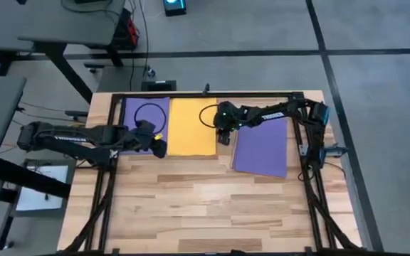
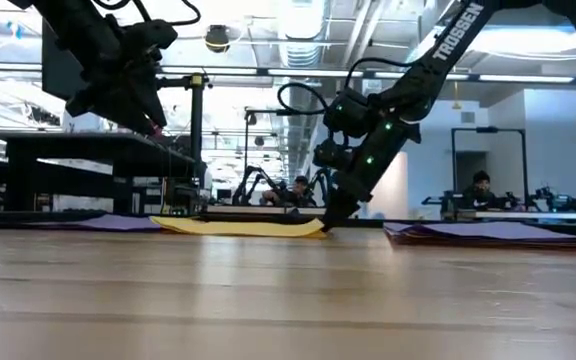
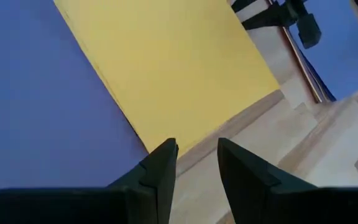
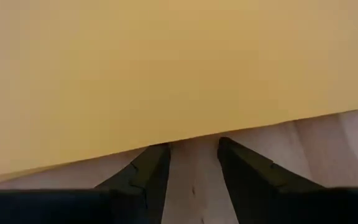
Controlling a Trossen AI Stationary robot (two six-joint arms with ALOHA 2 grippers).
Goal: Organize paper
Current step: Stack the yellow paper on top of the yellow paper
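Yellow sheet (image 1: pixel 193 126) lies flat at the tabletop's (image 1: pixel 205 206) far middle, between a purple sheet (image 1: pixel 141 114) on the left and a purple stack (image 1: pixel 262 146) on the right, set a bit apart. Right gripper (image 1: pixel 223 138) is down at the yellow sheet's right edge, tips touching the tabletop, fingers (image 4: pixel 148 174) parted with nothing between them; the edge curls up slightly there in the low view. Left gripper (image 1: pixel 159 147) hovers raised over the purple/yellow seam near the front corner, fingers (image 3: pixel 160 174) apart, empty.
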